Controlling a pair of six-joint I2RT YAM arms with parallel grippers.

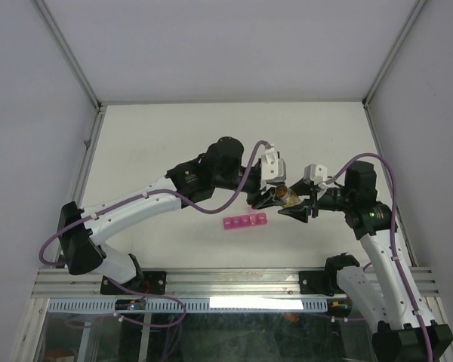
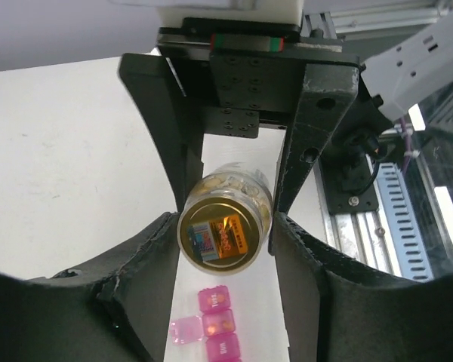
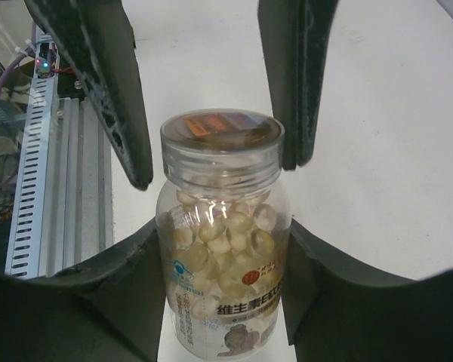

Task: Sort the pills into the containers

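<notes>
One pill bottle [image 3: 223, 249] pinched in right jaws, left jaws flanking its cap [image 3: 220, 128], grip unclear, magenta containers [image 1: 244, 222] near.

Clear glossy plastic bottle [image 3: 225, 249] w/ shiny gold lid [image 2: 225, 235]; containers [image 1: 244, 222] transl. magenta plastic.

white tabletop [image 1: 158, 143], pale grey walls [image 1: 226, 45] around, aluminium rail [image 1: 234, 280] at near edge, even light.

A clear pill bottle [image 3: 223, 249], filled with pale yellow pills [image 3: 219, 234], carries an orange-and-blue sticker on its lid [image 2: 223, 237] and black lettering on a clear label [image 3: 226, 317]. The pill organiser [image 1: 244, 222] is translucent magenta, the table [image 1: 158, 136] white, the arm cables [image 1: 209, 210] purple.
</notes>
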